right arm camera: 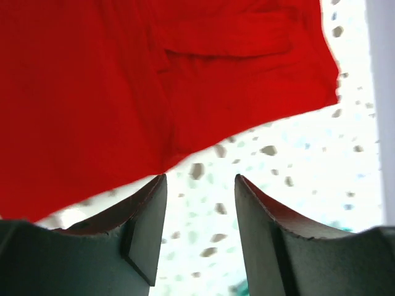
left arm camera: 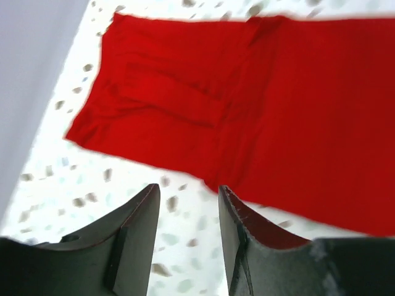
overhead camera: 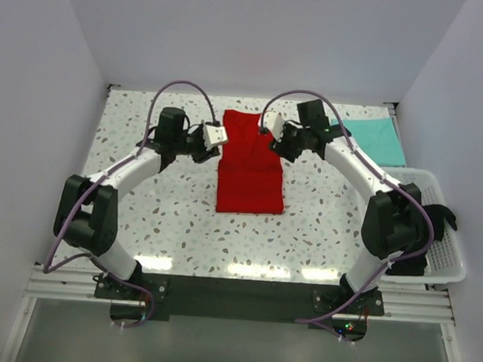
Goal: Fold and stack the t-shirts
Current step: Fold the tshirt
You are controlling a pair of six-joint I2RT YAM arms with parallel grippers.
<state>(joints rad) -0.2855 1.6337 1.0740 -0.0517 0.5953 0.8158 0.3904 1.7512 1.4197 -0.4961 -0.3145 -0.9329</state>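
Lying flat, the red t-shirt [overhead camera: 250, 167] runs lengthwise toward the far wall.

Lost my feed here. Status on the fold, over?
Both open, empty: left gripper and right gripper flank the red t-shirt. Shirt flat on table, sleeves folded in. Nothing blocking; mint-teal t-shirt lies apart, far right.

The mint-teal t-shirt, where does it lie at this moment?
In the top view, the mint-teal t-shirt lies flat at the far right corner of the table, just beyond the white basket.
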